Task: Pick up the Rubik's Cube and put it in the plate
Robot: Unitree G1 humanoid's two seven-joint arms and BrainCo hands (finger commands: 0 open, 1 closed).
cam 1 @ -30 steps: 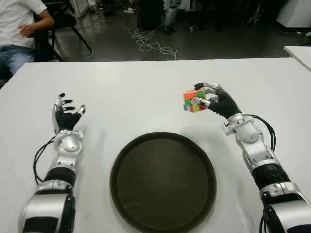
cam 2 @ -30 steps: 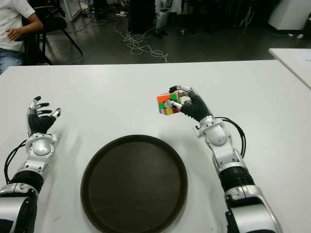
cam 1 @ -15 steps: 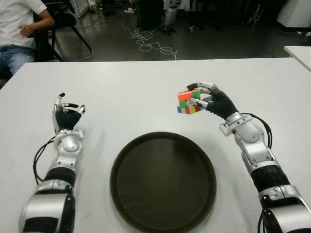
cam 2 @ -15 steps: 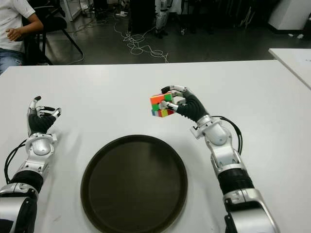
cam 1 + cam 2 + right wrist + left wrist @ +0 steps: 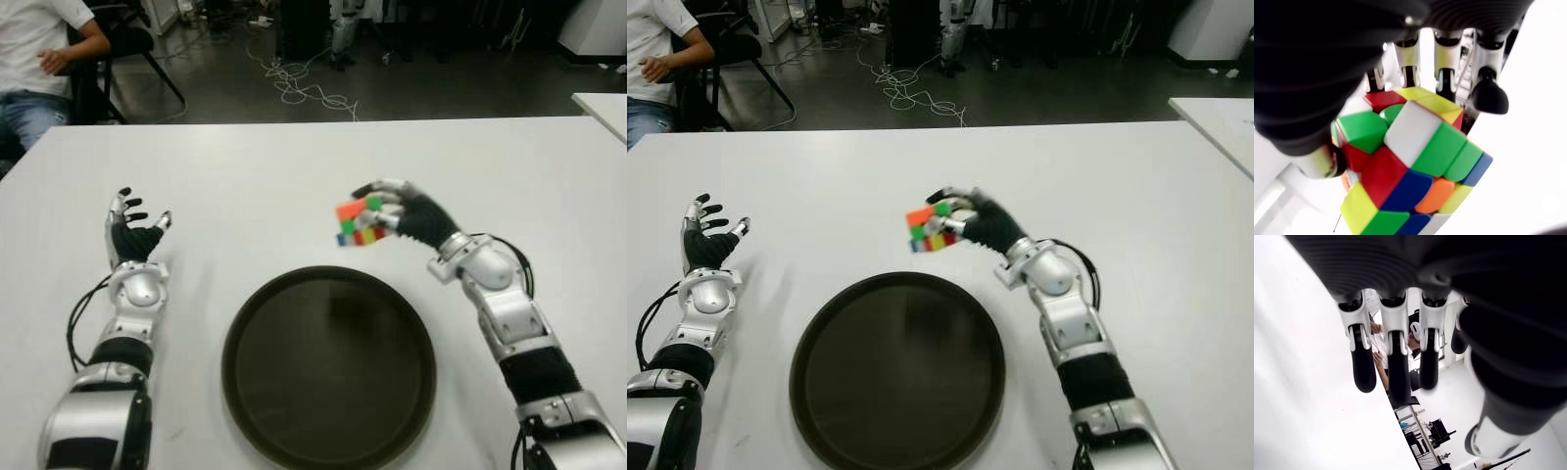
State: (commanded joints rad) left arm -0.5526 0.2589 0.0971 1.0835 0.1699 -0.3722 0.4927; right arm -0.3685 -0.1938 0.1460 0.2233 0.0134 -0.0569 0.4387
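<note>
Right hand [image 5: 407,211] grips Rubik's Cube [image 5: 360,221] in the air beyond plate [image 5: 328,364] far rim, cube blurred, fingers partly hidden. Left hand [image 5: 132,230] open, empty, left of plate.

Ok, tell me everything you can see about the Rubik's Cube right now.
The Rubik's Cube is a scrambled, glossy plastic-looking puzzle showing orange, green, red, yellow, blue and white tiles. The right hand grips it with fingers curled around it, tilted and lifted off the white table, just beyond the far rim of the dark round plate.
</note>
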